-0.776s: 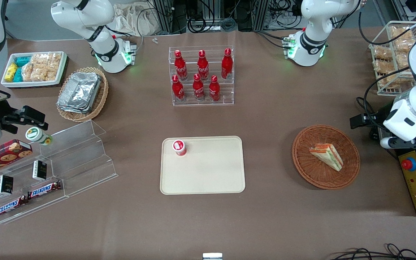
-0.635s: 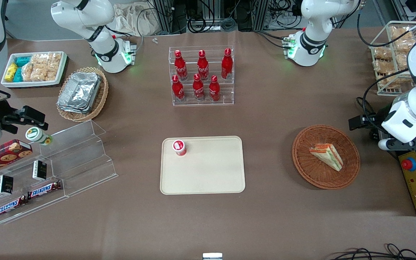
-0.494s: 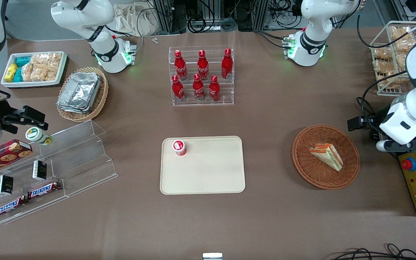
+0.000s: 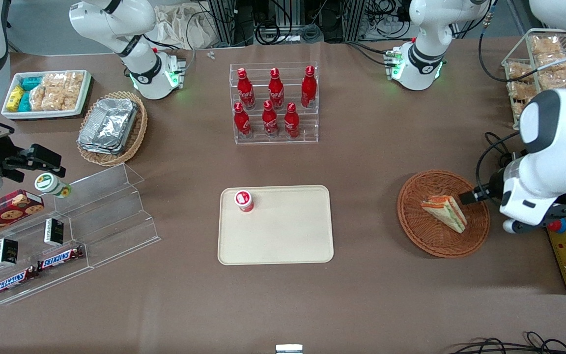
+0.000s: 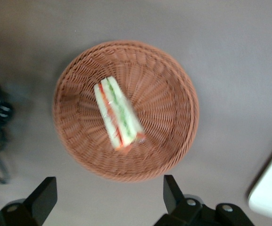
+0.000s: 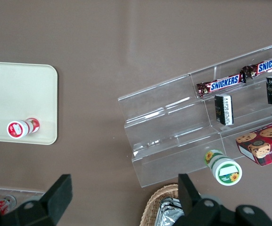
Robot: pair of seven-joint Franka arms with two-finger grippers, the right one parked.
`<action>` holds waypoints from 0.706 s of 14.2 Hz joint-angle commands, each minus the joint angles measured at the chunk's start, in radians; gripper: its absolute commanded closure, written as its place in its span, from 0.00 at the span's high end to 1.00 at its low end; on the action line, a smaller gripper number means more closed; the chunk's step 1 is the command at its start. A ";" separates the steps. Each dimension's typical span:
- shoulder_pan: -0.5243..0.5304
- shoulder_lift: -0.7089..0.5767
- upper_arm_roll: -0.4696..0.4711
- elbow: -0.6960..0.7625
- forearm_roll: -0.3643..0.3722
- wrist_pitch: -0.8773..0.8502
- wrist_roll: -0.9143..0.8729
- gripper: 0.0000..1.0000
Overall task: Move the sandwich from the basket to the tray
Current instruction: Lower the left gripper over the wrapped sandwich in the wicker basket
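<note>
I am viewing the tray (image 4: 283, 246), bearing only a small red cup (image 4: 244, 200); the sandwich (image 4: 444, 212) is lying in the basket (image 4: 418, 235), ungrasped. I am hovering the gripper (image 5: 108, 197) above it, fingers (image 5: 45, 197) spread wide; pickup and transfer remain.
</note>
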 commanded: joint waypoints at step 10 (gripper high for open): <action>0.023 0.036 0.044 -0.344 -0.008 0.410 -0.361 1.00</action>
